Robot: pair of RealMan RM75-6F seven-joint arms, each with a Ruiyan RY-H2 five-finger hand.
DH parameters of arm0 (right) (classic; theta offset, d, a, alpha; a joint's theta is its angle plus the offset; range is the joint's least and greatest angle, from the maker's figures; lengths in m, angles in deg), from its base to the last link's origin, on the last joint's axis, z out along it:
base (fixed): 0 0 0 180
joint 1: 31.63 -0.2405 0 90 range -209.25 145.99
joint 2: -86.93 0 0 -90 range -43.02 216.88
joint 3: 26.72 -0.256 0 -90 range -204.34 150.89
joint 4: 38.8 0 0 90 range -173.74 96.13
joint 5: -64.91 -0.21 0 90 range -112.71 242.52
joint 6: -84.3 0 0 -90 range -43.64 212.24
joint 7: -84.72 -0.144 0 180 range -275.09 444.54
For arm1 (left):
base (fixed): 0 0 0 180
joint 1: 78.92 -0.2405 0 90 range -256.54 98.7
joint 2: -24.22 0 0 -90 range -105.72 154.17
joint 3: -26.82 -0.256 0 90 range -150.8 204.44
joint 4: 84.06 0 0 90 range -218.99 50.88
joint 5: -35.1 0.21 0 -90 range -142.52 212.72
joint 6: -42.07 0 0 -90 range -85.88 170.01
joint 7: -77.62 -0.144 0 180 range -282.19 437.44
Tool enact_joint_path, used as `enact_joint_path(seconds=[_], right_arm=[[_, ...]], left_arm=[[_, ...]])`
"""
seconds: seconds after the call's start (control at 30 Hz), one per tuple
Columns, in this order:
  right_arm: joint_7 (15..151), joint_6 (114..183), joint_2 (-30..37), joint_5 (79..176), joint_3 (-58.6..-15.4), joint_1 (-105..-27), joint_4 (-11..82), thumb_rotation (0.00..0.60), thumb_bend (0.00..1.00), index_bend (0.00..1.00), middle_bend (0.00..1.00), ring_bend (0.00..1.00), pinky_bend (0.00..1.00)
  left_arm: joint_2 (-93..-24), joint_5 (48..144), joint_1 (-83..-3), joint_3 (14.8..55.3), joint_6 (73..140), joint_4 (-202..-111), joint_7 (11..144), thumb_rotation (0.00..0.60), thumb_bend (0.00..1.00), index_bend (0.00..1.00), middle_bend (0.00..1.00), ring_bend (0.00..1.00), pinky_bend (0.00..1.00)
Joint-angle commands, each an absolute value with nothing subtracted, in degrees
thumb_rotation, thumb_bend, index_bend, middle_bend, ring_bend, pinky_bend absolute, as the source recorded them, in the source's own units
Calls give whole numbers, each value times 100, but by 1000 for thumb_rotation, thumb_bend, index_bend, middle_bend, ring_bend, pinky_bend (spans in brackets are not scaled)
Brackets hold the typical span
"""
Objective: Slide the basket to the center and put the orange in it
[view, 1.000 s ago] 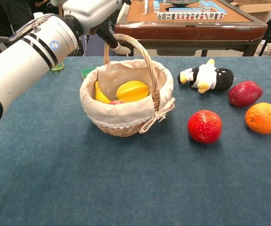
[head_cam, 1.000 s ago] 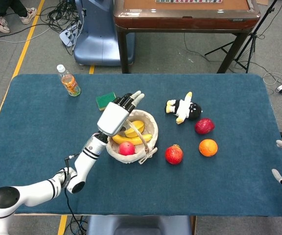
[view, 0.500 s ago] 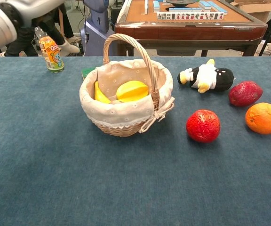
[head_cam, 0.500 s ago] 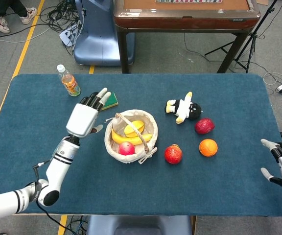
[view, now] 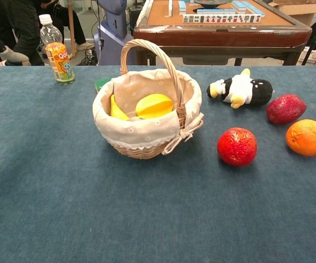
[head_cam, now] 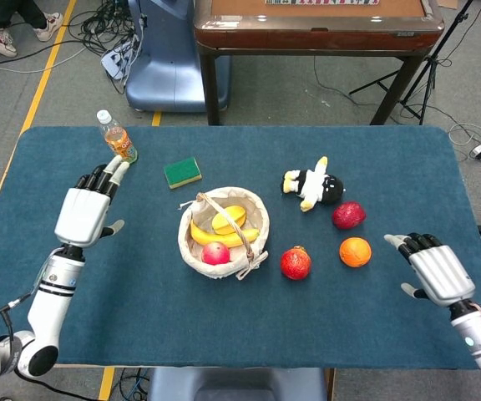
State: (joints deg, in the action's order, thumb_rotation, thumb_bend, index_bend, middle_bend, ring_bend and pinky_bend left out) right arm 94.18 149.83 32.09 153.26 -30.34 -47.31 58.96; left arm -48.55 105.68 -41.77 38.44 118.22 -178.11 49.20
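The blue table (head_cam: pixel 73 317) spreads under me, and the basket (head_cam: pixel 192 251) sits near its middle with bananas and a red fruit already inside, so sliding looks done. My left hand (head_cam: pixel 85 214) hangs well left of the basket, fingers spread, holding nothing. My right hand (head_cam: pixel 434 269) hovers right of the basket, beyond the orange (head_cam: pixel 355 251), fingers apart and empty, though their curl is hard to judge from above. The orange lies right of the basket, past the red fruit (head_cam: pixel 296 263). I should come down over it squarely and close evenly so it cannot roll.
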Motion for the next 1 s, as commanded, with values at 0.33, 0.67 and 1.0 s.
enact_joint_path(seconds=[0.33,0.67,1.0], right_arm=[[10486,13868,1972,14783,-3237,-5732,4782,600,88,190,229,199,267],[10736,13520,1293,14651,-3175,-6147,4096,600,92,190,222,199,267],[10578,13584,1065,14817,-2960,-6232,3834,600,228,363,350,279,300]], left_arm=[[-4337,10659,-4797,3684,12270,-18060,5010,600,110,0,60,132,263],[-4167,10603,-5074,3741,12396,-18149,5188,600,110,0,60,132,260],[-4124,10637,-5170,3838,12416,-18143,5292,600,111,0,59,131,257]])
